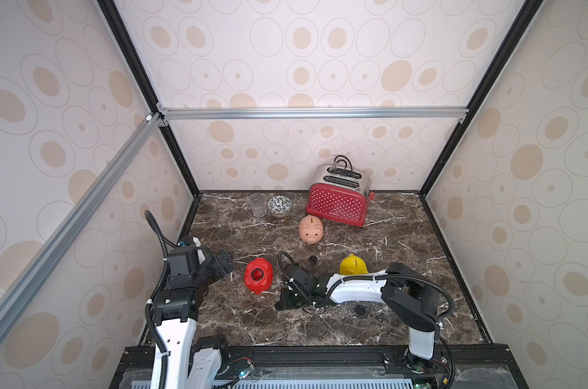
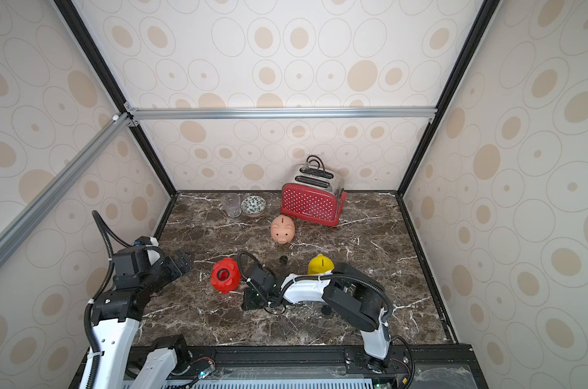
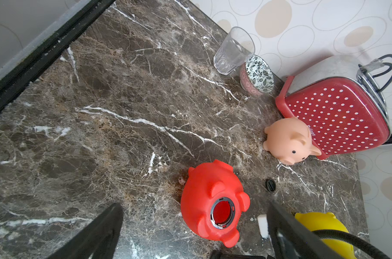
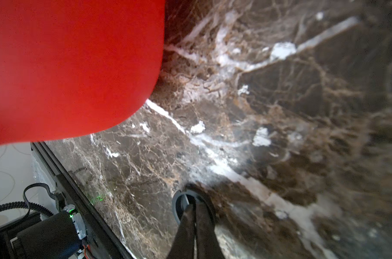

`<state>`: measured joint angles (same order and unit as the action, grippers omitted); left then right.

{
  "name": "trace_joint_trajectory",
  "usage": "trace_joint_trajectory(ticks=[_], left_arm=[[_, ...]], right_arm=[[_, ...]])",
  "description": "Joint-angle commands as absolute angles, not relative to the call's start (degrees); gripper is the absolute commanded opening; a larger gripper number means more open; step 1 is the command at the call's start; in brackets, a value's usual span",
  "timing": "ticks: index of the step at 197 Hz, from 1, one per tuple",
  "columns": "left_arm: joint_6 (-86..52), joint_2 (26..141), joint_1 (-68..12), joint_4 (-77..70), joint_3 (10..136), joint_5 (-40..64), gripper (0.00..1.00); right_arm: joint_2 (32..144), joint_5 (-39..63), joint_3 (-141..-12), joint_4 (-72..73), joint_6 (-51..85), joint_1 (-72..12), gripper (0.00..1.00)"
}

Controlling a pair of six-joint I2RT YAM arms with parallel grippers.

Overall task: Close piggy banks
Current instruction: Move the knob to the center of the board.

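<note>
On the brown marble counter (image 1: 403,235), toward its front edge, the right pincer (image 4: 194,203) is pinched tight on a small round black plug (image 4: 176,203). Just beside it the smooth red pig (image 1: 258,275) lies belly up, its round hole open. The left pincer (image 1: 226,262) gapes wide nearby, holding nothing. The pink pig (image 1: 311,229) stands by the dotted toaster (image 1: 338,205) near the back edge. The yellow pig (image 1: 351,264) sits further right.

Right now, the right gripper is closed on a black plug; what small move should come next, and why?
Probably lift the right gripper a little, straight up: it is shut on the black plug low at the table, and the red piggy bank beside it lies with its belly hole open, facing up.
</note>
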<state>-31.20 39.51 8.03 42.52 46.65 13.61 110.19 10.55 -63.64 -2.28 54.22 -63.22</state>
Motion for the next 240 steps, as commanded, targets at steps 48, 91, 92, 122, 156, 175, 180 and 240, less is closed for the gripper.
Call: trace_joint_trajectory(ticks=[48,91,92,122,156,175,180,240], left_arm=[[-30.06,39.11,8.44,43.3,47.11,13.41,0.99],[-30.06,39.19,8.44,43.15,46.97,13.56,0.99],[-30.06,39.15,8.44,43.15,47.0,13.55,0.99],[-30.06,38.94,8.44,43.08,46.97,13.71,0.99],[-30.06,39.2,8.44,42.92,46.93,13.76,0.99],[-30.06,39.2,8.44,42.98,46.89,13.86,0.99],[-30.06,39.12,8.44,42.89,46.88,13.81,0.99],[-29.98,39.2,8.44,42.95,46.86,13.84,0.99]], right_arm=[[112.1,10.64,-63.36,-5.0,55.47,-62.75,0.08],[108.9,8.61,-60.71,-8.01,54.1,-62.75,0.08],[108.85,8.52,-60.68,-8.05,54.08,-62.75,0.08],[104.24,5.46,-57.82,-10.44,53.07,-62.76,0.08],[100.81,3.1,-56.32,-13.01,51.71,-62.75,0.08],[99.83,2.25,-56.83,-14.71,50.73,-62.67,0.11],[99.61,2.07,-57.14,-15.01,50.39,-62.67,0.13],[101.34,0.1,-63.59,-22.11,46.27,-62.67,0.23]])
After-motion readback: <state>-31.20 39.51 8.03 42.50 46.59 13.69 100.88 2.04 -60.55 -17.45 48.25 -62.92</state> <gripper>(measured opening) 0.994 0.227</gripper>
